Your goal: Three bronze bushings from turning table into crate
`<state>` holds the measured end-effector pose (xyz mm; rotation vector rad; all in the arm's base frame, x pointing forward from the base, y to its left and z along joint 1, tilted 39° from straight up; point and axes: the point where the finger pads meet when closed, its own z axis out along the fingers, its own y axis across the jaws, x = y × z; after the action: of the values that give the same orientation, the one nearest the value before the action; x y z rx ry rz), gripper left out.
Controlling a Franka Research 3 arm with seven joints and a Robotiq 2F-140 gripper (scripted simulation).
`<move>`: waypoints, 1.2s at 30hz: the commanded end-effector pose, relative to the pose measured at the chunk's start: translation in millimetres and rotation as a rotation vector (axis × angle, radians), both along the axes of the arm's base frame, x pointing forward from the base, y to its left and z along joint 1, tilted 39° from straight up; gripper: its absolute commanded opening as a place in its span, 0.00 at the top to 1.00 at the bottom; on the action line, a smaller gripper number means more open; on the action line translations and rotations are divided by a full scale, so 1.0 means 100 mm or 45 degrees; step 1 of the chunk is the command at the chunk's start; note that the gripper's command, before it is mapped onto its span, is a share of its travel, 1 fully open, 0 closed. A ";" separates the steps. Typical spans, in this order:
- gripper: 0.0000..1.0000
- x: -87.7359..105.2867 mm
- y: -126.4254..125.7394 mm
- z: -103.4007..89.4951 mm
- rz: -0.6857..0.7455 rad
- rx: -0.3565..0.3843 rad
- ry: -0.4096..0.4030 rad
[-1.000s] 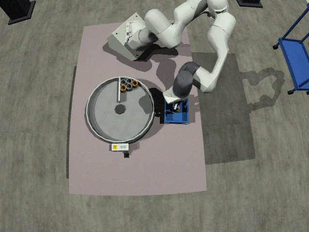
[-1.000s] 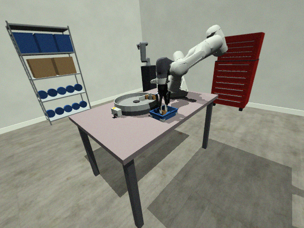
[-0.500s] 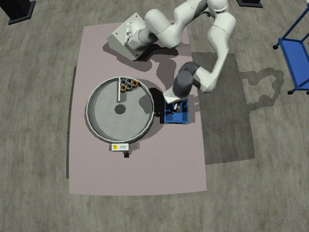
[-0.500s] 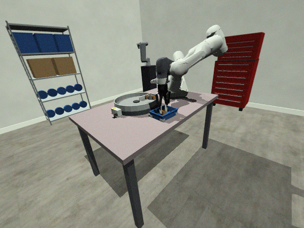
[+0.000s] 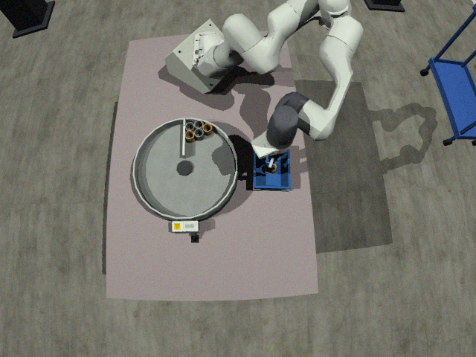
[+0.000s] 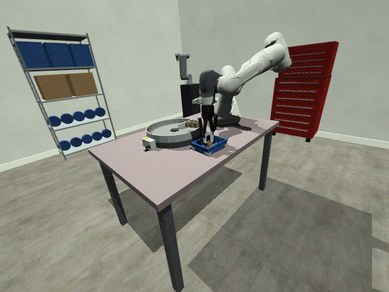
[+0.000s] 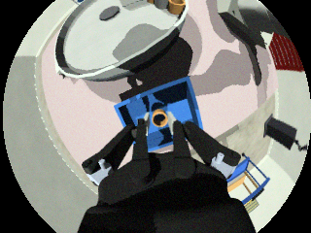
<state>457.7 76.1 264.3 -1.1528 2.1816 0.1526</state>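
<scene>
Inside the blue crate (image 5: 271, 188) (image 6: 219, 146) (image 7: 198, 108), a bronze bushing (image 5: 274, 168) (image 6: 209, 143) (image 7: 159, 125) stands upright, its round opening facing up. The gripper (image 5: 271, 165) (image 6: 208, 138) (image 7: 158, 117) points down into the crate with its jaws partly open, one finger on each side of the bushing and a narrow gap showing on both sides in the wrist view, so it is not gripped. Shadow darkens part of the crate floor. Beside the crate sits the round, grey turning table (image 5: 184, 195) (image 6: 172, 140) (image 7: 85, 49), with five more bushings grouped against its straight divider (image 5: 184, 140) (image 6: 182, 126): two bronze, one of them (image 5: 190, 136) near the divider and the other (image 5: 207, 129) by the rim, plus three grey ones (image 5: 198, 133). A small white box (image 5: 184, 226) (image 6: 148, 143) with a yellow label is at the turning table's edge. Everything rests on a pink-topped table (image 5: 211, 268) (image 6: 157, 170) (image 7: 68, 116). The white arm (image 5: 336, 61) (image 6: 251, 69) arches over from its far end. Beyond are a red drawer cabinet (image 6: 298, 106) and a shelf rack (image 6: 103, 90).

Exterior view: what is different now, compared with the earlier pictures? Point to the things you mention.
The gripper (image 5: 271, 164) (image 6: 208, 139) (image 7: 158, 117) has risen slightly over the crate (image 5: 271, 187) (image 6: 221, 145) (image 7: 195, 104), fingers open beside the bronze bushing (image 5: 274, 168) (image 6: 209, 144) (image 7: 159, 125) inside; when it let go is unclear. The bushings (image 5: 190, 139) (image 6: 188, 125) (image 7: 177, 8) on the turning table (image 5: 184, 195) (image 6: 169, 140) (image 7: 92, 46) stayed put.
</scene>
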 end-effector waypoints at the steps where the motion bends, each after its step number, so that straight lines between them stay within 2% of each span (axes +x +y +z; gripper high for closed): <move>1: 0.72 -0.08 -0.03 0.08 0.002 0.006 0.013; 12: 0.72 -0.33 -0.22 0.47 0.002 0.006 0.013; 21: 0.72 -0.40 -0.28 0.58 0.002 0.006 0.013; 36: 0.72 -0.40 -0.28 0.59 0.002 0.006 0.013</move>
<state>418.5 47.2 322.1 -1.1568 2.1850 0.1607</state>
